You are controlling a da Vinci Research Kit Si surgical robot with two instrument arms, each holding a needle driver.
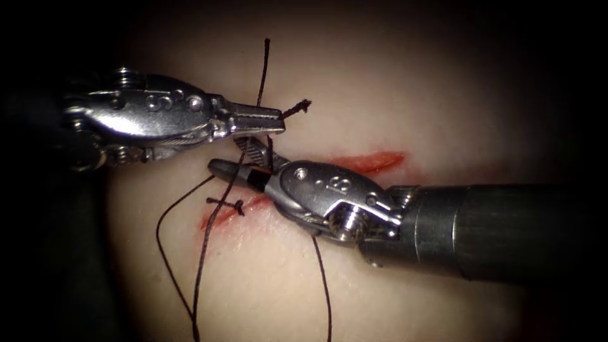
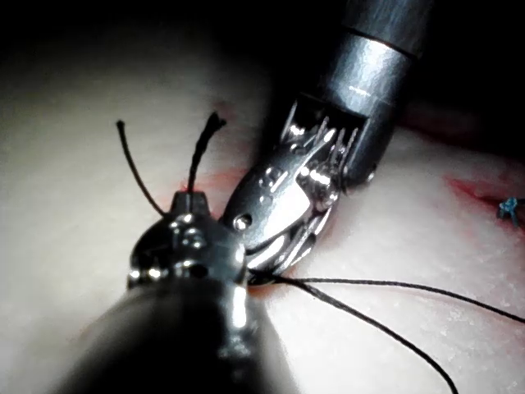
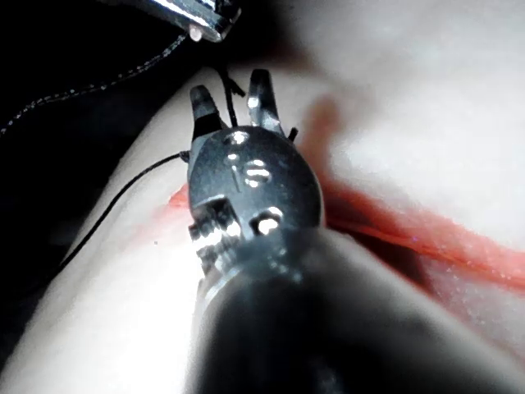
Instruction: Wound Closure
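Note:
The tissue (image 1: 392, 82) has a red cut (image 1: 373, 161) slanting from lower left to upper right. My left tool (image 1: 280, 120) reaches in from the left, shut on the dark thread (image 1: 212, 234) above the cut. Two thread ends stick out past its tip, a long one (image 1: 263, 63) and a short frayed one (image 1: 297, 109). My right tool (image 1: 229, 155) lies along the cut with its jaws open, the thread running between them. In the right wrist view the right tool (image 3: 231, 89) stands open around the thread (image 3: 226, 89). A tied knot (image 1: 237, 204) sits on the cut just below.
Loose thread loops (image 1: 161, 247) over the tissue left of the cut, and another strand (image 1: 324, 285) trails out from under the right tool. Red fluid (image 3: 426, 234) lines the cut. A small blue thread end (image 2: 509, 209) lies at a separate cut.

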